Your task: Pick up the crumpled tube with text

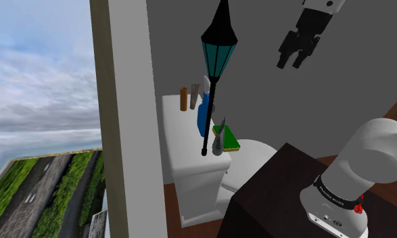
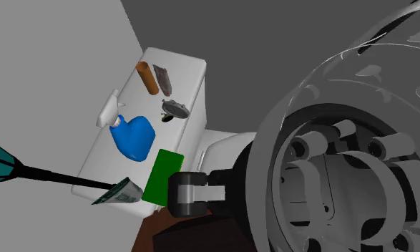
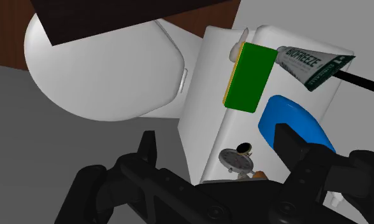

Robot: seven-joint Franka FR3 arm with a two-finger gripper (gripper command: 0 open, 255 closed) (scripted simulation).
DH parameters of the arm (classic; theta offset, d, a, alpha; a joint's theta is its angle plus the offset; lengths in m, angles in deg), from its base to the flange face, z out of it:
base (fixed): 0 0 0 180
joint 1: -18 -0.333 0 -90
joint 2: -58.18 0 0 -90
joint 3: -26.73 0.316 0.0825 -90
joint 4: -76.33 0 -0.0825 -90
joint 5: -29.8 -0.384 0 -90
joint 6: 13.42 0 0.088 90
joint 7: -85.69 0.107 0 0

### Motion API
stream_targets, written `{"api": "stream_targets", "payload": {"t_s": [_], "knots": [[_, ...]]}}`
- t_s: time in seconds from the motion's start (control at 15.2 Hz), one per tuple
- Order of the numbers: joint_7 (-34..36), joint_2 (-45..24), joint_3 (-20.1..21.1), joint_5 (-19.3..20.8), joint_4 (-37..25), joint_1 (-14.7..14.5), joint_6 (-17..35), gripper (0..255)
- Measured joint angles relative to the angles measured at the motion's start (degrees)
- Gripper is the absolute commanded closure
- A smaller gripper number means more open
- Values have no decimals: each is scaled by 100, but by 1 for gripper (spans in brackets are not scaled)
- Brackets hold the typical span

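The lettered tube [image 3: 309, 63] is teal and white, the box [image 3: 249, 77] green, the bottle [image 3: 292, 114] blue.

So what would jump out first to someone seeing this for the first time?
Likely the tall black lamp with teal glass, rising oddly from the lid of a white toilet tank. At its foot sits the crumpled tube with text, next to a green box and a blue spray bottle. The open black fingers hang high above, touching nothing.
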State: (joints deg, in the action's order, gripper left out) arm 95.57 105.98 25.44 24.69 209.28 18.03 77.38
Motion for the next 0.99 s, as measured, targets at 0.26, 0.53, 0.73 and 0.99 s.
{"api": "stream_targets", "payload": {"t_s": [0.26,0.53,0.73,0.99], "knots": [[238,-498,146,-83,-252,3,135,0],[655,-1409,379,-185,-662,25,429,0],[988,-2190,530,-222,-1212,47,499,0],[1438,-3229,703,-221,-1946,60,585,0]]}}
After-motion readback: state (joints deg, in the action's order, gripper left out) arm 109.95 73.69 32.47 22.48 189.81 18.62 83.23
